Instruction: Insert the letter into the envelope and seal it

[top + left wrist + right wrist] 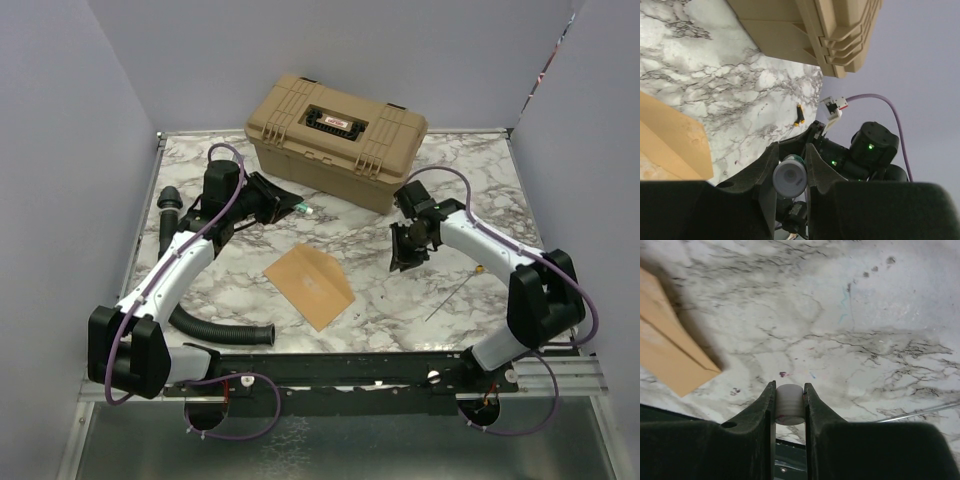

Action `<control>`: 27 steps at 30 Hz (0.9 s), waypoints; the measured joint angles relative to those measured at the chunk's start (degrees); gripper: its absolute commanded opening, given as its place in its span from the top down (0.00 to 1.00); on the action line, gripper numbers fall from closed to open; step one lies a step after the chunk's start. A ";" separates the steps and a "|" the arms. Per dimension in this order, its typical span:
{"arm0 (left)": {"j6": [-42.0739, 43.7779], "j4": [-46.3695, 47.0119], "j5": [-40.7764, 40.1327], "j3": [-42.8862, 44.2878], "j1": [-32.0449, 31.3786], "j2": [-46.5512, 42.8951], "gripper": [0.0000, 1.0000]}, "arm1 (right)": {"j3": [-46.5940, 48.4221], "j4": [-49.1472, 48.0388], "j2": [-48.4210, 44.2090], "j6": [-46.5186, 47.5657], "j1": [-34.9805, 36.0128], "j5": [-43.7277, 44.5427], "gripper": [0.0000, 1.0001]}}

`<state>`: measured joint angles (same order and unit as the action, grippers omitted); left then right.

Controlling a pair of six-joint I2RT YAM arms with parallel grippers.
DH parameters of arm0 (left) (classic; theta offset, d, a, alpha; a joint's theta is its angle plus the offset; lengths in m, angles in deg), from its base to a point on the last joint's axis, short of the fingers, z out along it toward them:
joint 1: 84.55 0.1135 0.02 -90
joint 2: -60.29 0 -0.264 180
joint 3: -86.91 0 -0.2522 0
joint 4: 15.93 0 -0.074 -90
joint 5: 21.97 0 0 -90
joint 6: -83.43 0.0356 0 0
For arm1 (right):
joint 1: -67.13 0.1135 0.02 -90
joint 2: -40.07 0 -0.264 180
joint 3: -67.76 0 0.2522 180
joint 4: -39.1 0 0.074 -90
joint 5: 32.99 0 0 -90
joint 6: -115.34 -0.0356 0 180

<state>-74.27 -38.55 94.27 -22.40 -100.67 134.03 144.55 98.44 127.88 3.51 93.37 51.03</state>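
Note:
The kraft-brown envelope [310, 283] lies flat in the middle of the marble table. It also shows in the left wrist view [670, 142] and in the right wrist view [665, 345]. The letter does not show as a separate sheet. My left gripper [298, 208] hovers behind the envelope, near the case, shut on a white and green glue stick [789, 175]. My right gripper [405, 255] hovers to the right of the envelope, shut on a small white cap [790, 402].
A tan hard case [335, 135] stands at the back centre. A black corrugated hose [215, 325] lies along the left and front. A thin metal rod [450, 297] and a small yellow-black piece [481, 268] lie at the right.

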 measured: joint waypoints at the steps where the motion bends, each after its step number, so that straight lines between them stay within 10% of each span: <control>1: 0.22 -0.17 -0.17 -0.24 0.00 0.00 1.00 | -0.24 0.42 1.51 -0.22 0.00 1.29 0.94; 27: 4.28 -1.33 -1.03 -0.57 0.00 3.54 1.00 | -4.00 -0.02 10.67 -1.38 -0.07 6.16 0.61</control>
<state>-69.99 -39.88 93.24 -22.97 -100.67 137.57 140.55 98.42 138.54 2.14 93.30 57.19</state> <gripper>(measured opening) 0.236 0.335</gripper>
